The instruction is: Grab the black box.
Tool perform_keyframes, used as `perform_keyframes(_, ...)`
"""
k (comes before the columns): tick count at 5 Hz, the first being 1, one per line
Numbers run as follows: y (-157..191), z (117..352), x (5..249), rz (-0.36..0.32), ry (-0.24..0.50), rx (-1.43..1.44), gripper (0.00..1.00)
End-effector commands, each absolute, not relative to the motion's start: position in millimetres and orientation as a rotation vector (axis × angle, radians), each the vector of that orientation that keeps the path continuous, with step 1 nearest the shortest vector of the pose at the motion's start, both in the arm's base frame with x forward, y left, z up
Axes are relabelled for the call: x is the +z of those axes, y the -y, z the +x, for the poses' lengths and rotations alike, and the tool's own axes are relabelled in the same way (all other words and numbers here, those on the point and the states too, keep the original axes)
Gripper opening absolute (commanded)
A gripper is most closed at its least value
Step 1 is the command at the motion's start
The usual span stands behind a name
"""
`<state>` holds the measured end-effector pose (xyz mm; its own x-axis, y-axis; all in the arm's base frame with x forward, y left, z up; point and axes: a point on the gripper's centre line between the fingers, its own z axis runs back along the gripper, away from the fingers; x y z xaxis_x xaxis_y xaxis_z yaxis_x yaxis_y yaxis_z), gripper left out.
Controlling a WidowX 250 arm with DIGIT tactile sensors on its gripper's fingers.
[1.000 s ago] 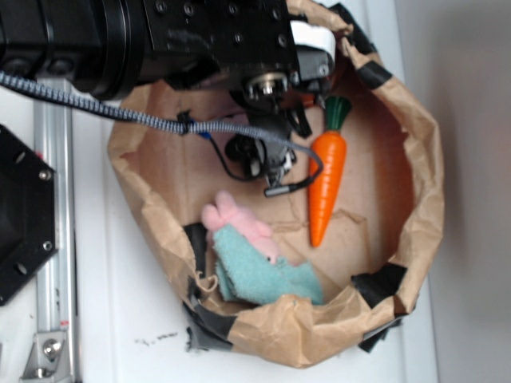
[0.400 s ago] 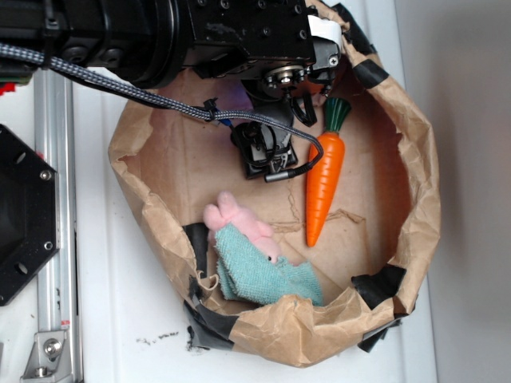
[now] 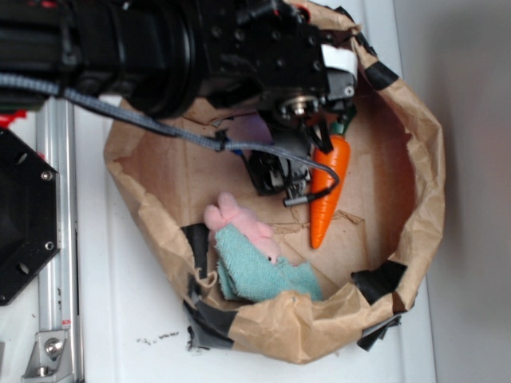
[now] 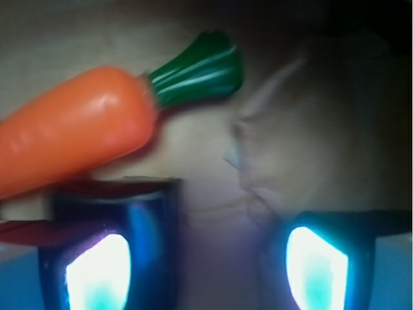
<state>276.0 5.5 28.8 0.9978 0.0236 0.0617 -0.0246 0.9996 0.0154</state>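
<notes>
Wrist view shows the claw [image 4: 206, 258] spread open over bare brown paper beside the carrot [image 4: 77, 145]; the black box appears nowhere, so its orientation cannot be told.

Lab bench: aluminium rail [image 3: 54, 239], bolted plate [image 3: 24, 215]

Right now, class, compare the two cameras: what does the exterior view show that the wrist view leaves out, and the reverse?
Only the exterior view shows the whole paper bag, the pink plush toy on its teal cloth, the black hexagonal plate and the arm above.

Only the wrist view shows the claw, open, with its two glowing fingertips apart over bare paper.

Both show the orange carrot with its green top. The black box cannot be made out in either.
</notes>
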Motion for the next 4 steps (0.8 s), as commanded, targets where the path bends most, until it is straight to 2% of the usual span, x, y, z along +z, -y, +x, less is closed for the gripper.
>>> perform_keyframes(1,28,257,19,-0.006,0.007,-0.061,1.0)
perform_keyframes(2,34,252,18,0.004,0.009,-0.08,1.0)
perform_keyframes(3,24,257,21,0.028,0.028,-0.03,0.79)
perform_keyframes(4,12,270,31,0.018,0.07,-0.016,0.0)
